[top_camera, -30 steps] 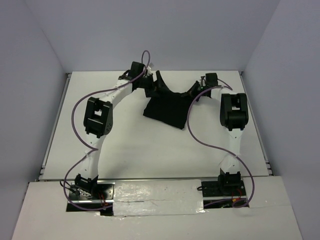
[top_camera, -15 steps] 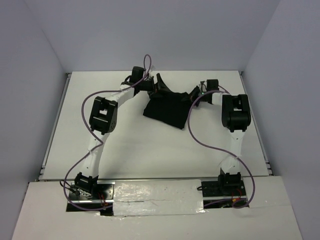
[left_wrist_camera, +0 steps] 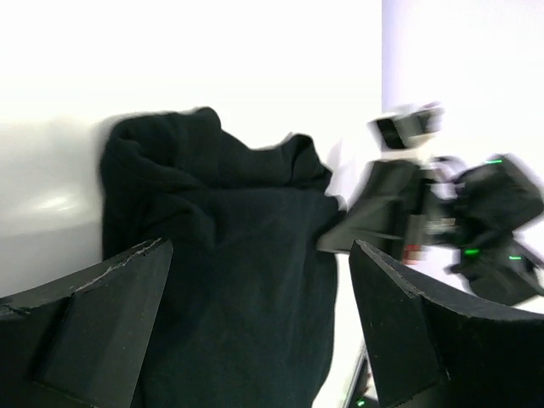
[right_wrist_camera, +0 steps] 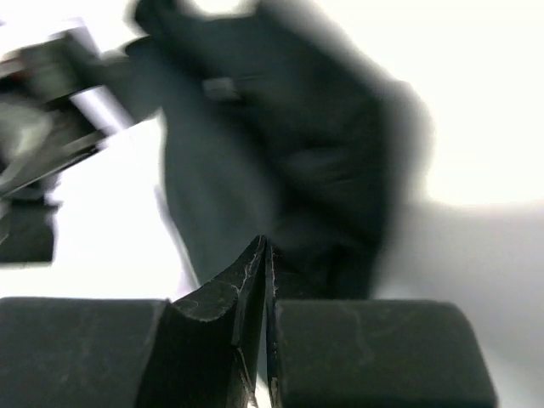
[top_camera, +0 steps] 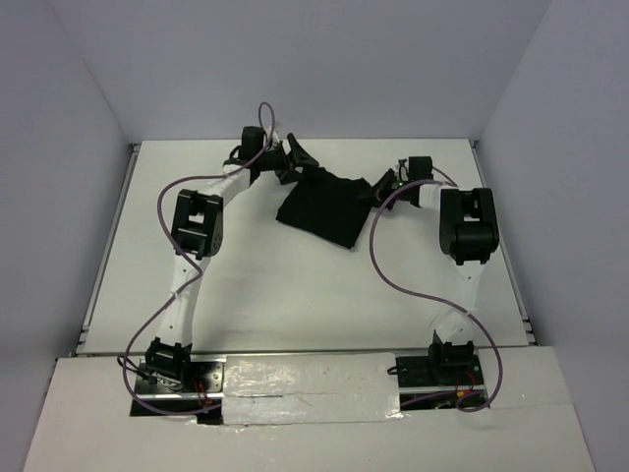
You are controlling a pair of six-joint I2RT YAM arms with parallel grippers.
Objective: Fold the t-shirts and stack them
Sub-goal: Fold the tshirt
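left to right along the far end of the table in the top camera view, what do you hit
left gripper, open → black t-shirt → right gripper, shut on the shirt's right corner

The t-shirt [top_camera: 319, 206] is plain black, the table [top_camera: 285, 290] white, the walls [top_camera: 295, 69] pale lilac-grey.

Bright even light, overexposed white table [left_wrist_camera: 212, 51], motion blur in wrist views

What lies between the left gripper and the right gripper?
The black t-shirt lies between the left gripper and the right gripper. The top view shows this.
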